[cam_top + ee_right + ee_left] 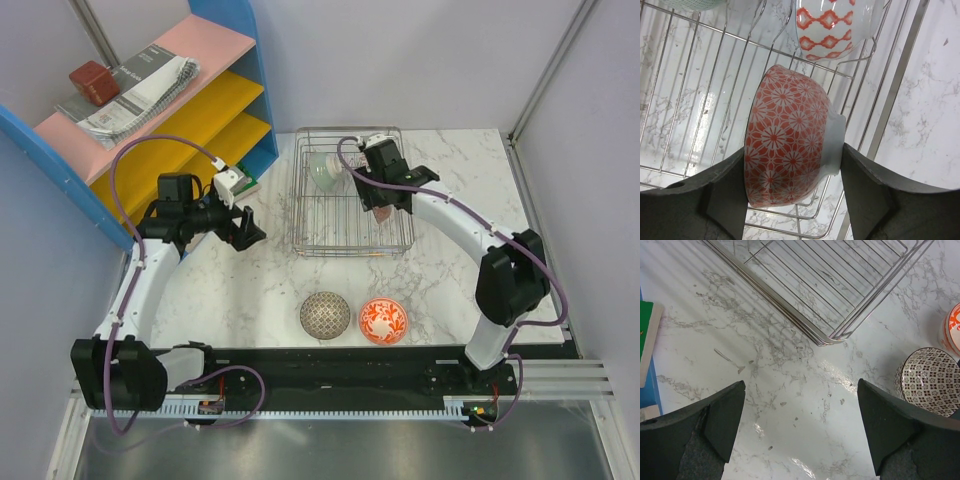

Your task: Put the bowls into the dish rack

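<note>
My right gripper is shut on a red-orange floral bowl, held on its side between rim and foot over the wire dish rack. Just beyond it a white bowl with red diamonds stands in the rack, and a pale green bowl sits at the rack's far left. In the top view the right gripper hangs over the rack's right half. A dark patterned bowl and an orange floral bowl rest on the table near the front. My left gripper is open and empty.
A blue-framed shelf with pink and yellow boards stands at the back left, with a green-edged item at its foot. In the left wrist view the rack's corner lies ahead and the dark bowl to the right.
</note>
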### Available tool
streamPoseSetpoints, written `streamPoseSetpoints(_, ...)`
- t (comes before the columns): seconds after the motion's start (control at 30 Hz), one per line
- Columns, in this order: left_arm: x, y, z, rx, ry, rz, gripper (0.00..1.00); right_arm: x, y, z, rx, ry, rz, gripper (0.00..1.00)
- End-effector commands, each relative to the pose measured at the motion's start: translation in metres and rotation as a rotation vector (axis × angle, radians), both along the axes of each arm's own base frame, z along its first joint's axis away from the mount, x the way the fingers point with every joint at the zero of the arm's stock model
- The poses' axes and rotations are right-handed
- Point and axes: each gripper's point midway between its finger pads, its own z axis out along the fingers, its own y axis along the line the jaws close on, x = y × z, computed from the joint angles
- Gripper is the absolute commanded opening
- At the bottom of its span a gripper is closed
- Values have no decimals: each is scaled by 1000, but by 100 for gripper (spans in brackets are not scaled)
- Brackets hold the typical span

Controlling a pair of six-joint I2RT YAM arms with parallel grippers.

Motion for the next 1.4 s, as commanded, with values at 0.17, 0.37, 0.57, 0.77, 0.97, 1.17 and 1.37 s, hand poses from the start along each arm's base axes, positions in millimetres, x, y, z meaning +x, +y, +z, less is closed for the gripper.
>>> streamPoseSetpoints(0.17, -5, 3, 12, -27, -64, 22, 99, 24, -8, 22, -252, -159, -58, 0)
streamPoseSetpoints(0.37, -7, 3, 8, -35, -66, 20, 99, 25, -9, 17, -366, -178, -61, 0)
streamPoseSetpoints(0.57, -10, 3, 7, -39, -67, 15, 99, 26, -1, 6, -447, -174, -39, 0)
streamPoseSetpoints(0.77, -10, 9, 10, -45, -80, 34, 99, 28, 0, -3, -554, -180, -36, 0)
streamPoseSetpoints(0.97, -12, 9, 10, -53, -88, 33, 99, 30, 1, -12, -651, -180, -26, 0)
streamPoseSetpoints(1.17, -13, 11, 9, -62, -87, 37, 99, 33, 3, -26, -723, -162, -10, 0)
streamPoseSetpoints(1.37, -15, 11, 10, -70, -92, 34, 99, 36, 3, -40, -776, -141, 1, 0)
